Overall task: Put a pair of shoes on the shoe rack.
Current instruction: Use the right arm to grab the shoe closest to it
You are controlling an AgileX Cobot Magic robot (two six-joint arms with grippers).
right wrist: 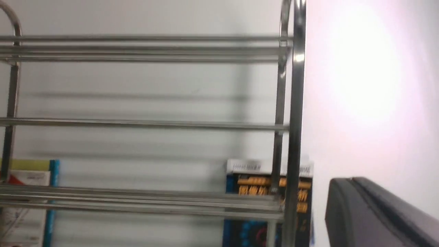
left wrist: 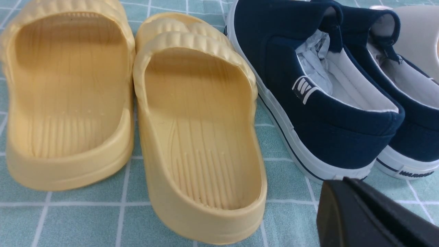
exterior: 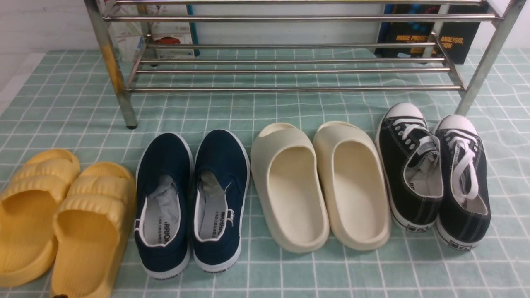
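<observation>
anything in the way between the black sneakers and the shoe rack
Nothing lies between them: only bare checked cloth separates the black sneakers from the shoe rack. Its right front leg stands just past the toe of the right sneaker.

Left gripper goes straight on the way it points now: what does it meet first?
Most likely the heel of the nearer navy canvas slip-on shoe, directly ahead of its fingers; depth is unclear.
</observation>
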